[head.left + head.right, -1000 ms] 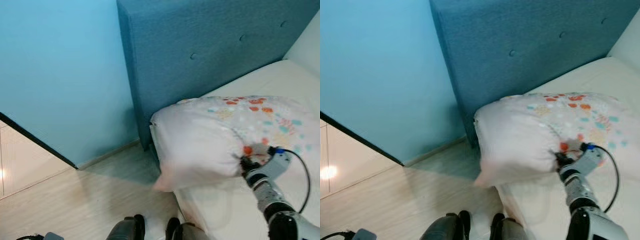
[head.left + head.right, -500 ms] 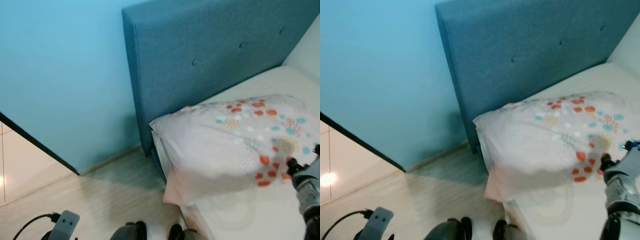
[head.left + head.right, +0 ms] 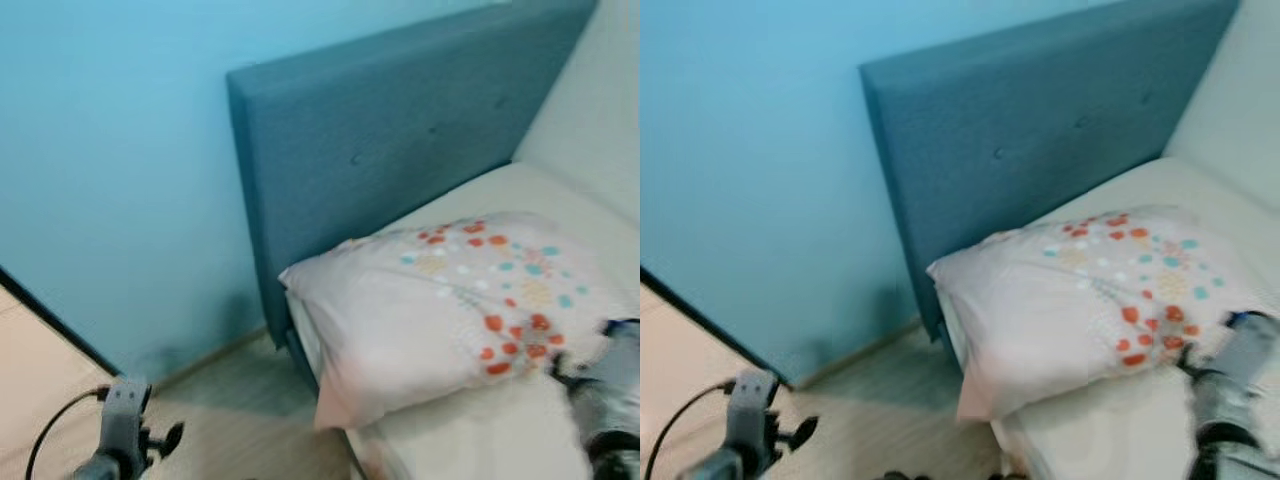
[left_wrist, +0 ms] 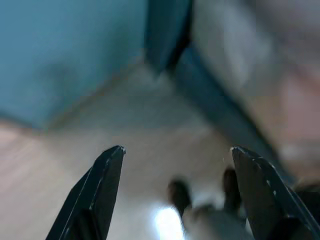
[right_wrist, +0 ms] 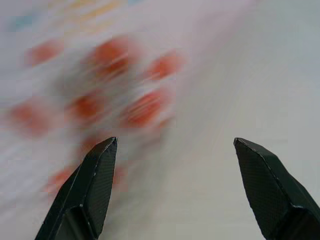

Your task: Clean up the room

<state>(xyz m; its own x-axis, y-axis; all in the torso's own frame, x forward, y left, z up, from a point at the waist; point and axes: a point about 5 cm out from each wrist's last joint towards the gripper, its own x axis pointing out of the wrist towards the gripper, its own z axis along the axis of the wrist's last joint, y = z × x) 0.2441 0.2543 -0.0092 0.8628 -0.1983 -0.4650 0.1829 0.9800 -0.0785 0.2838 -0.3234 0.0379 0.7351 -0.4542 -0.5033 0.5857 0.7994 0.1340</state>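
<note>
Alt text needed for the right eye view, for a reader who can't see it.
A white pillow with red and teal dots lies on a bed beside a blue headboard, one corner hanging over the edge. The right gripper, blurred, is at its near edge; the left gripper hangs over the floor.

Right gripper [image 5: 172, 192] hangs spread wide just off the near edge of the white pillow with red and teal dots [image 3: 1095, 295], bare cream mattress [image 3: 1120, 420] open under and beside it. Beyond the pillow the blue buttoned fabric headboard [image 3: 1040, 150] walls off passage. Left gripper [image 4: 175, 190], fingers apart, has open pale wood floor [image 3: 235, 420] ahead.
</note>
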